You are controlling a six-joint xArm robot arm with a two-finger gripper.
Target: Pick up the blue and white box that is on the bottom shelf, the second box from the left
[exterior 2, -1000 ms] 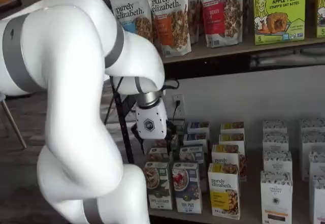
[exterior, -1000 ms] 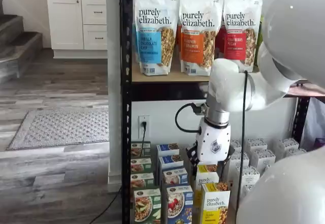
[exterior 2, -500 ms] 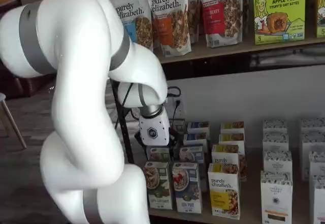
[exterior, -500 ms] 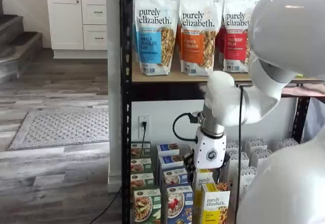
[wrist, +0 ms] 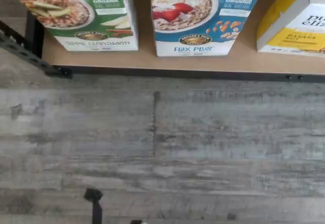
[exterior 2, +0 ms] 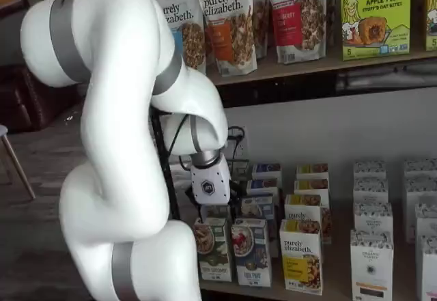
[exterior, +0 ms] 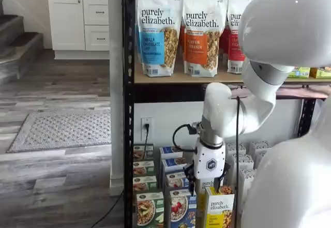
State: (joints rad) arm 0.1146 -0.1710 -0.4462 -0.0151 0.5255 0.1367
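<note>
The blue and white box point(wrist: 204, 18), with a cereal bowl and red berries on its front, stands at the front edge of the bottom shelf point(wrist: 203, 64), between a green-fronted box point(wrist: 81, 16) and a yellow-fronted box point(wrist: 292, 16). It shows in both shelf views point(exterior: 182, 207) point(exterior 2: 251, 252). My gripper point(exterior: 200, 184) hangs above and in front of the blue and white box, and holds nothing. Its white body and dark fingers also show in a shelf view point(exterior 2: 216, 208). A plain gap between the fingers shows.
Rows of small boxes fill the bottom shelf behind the front row point(exterior 2: 311, 198). White boxes stand at the right point(exterior 2: 372, 260). A black rack post point(exterior: 128, 135) stands to the left. Granola bags point(exterior: 158, 31) sit on the upper tier. Grey wood floor point(wrist: 152, 148) lies before the shelf.
The arm has swung down in both shelf views. The gripper has come lower, closer to the blue and white box.
</note>
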